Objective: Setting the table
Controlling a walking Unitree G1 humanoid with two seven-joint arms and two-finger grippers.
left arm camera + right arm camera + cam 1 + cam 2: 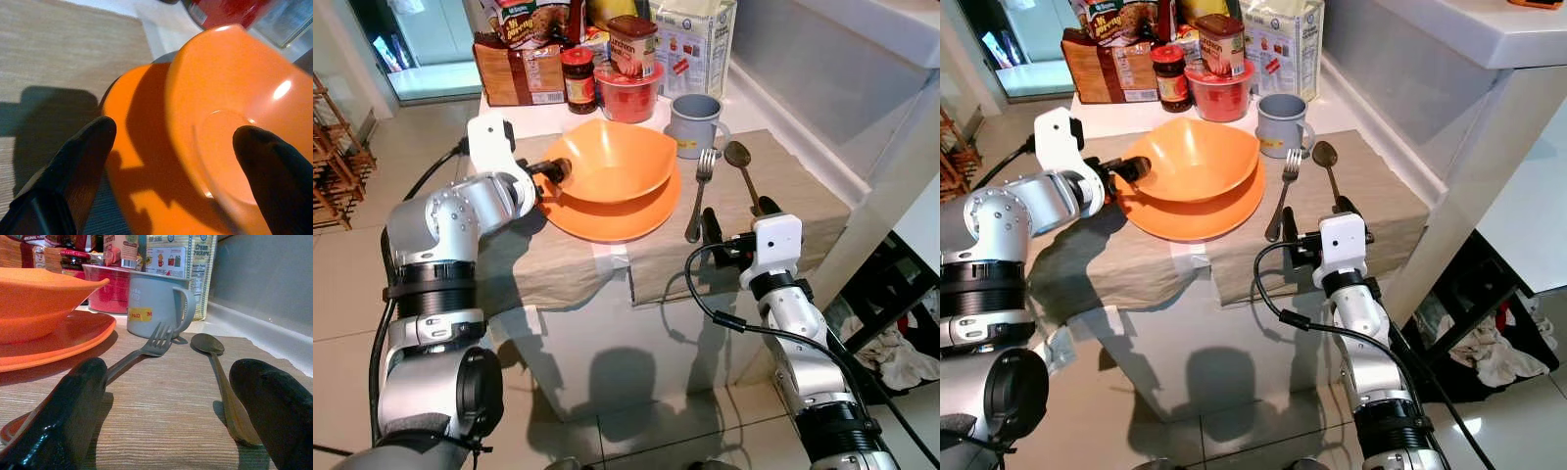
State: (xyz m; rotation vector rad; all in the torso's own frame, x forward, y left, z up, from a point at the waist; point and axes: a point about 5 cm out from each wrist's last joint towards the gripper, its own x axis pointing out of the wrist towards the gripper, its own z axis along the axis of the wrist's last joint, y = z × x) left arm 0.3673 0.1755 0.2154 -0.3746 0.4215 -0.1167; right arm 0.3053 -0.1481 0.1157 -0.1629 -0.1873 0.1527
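We've got the orange bowl sitting empty on the orange plate on the desk, our left gripper spread open around the bowl's rim. Right gripper hangs open at the desk edge, straddling the spoon beside the fork; the gray mug stands behind.

Orange bowl atop orange plate; fork, spoon just beside.

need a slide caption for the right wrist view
Open right gripper low over the placemat, fork and spoon ahead, grey mug behind, orange bowl on plate.
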